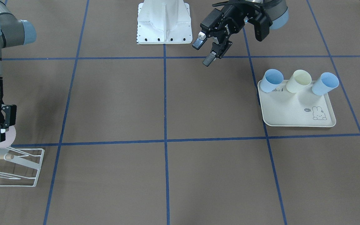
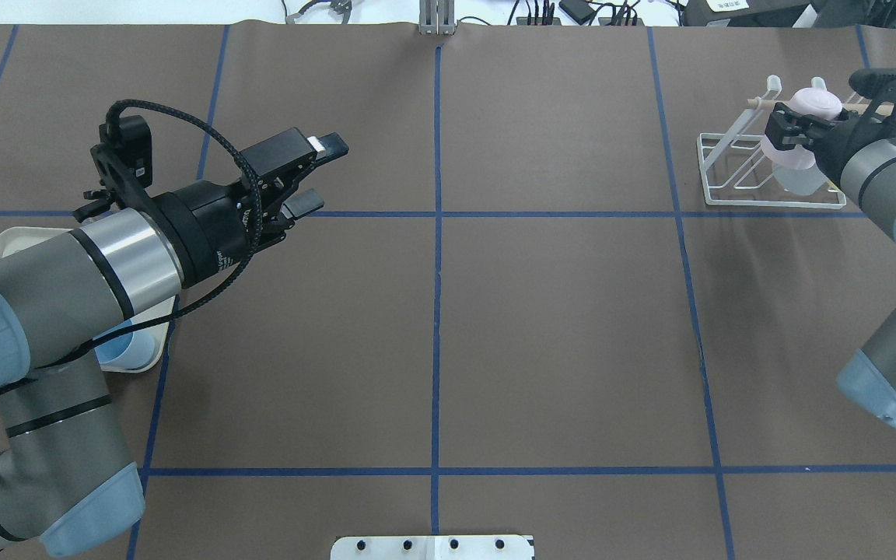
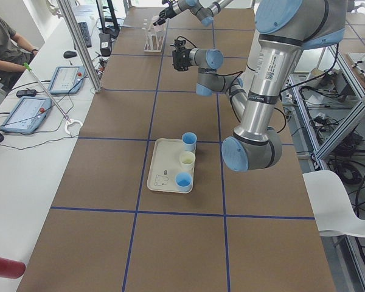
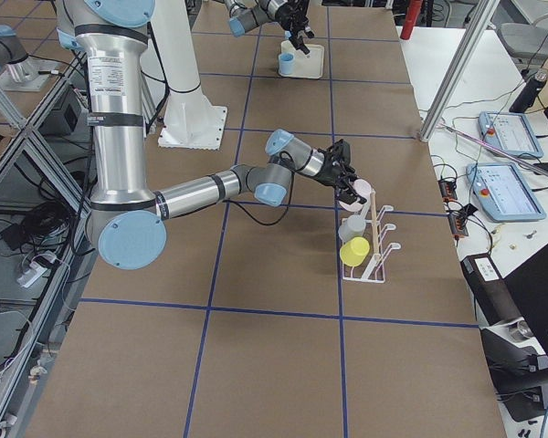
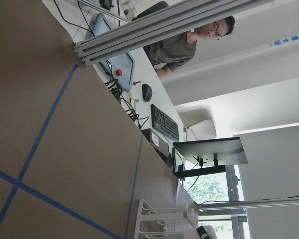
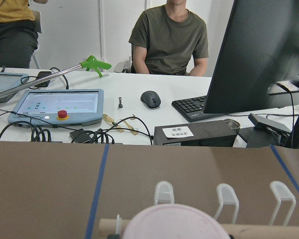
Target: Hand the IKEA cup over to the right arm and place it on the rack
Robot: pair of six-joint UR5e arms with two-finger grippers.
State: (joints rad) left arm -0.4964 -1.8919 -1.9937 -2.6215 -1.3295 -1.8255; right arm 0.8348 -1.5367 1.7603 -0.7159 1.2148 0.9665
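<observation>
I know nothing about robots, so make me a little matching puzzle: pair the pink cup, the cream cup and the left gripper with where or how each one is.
Things:
A. pink cup
B. cream cup
C. left gripper

Places or states:
1. open, holding nothing
2. standing on the tray between two blue cups
3. clamped in the right gripper at the rack

Pairs: A-3, B-2, C-1

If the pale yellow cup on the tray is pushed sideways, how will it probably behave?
The pale yellow cup stands upright and looks empty, so it is probably light and tips easily. Its smooth round wall would likely let it roll once down. The blue cups stand close on both sides, so it may bump one.
</observation>
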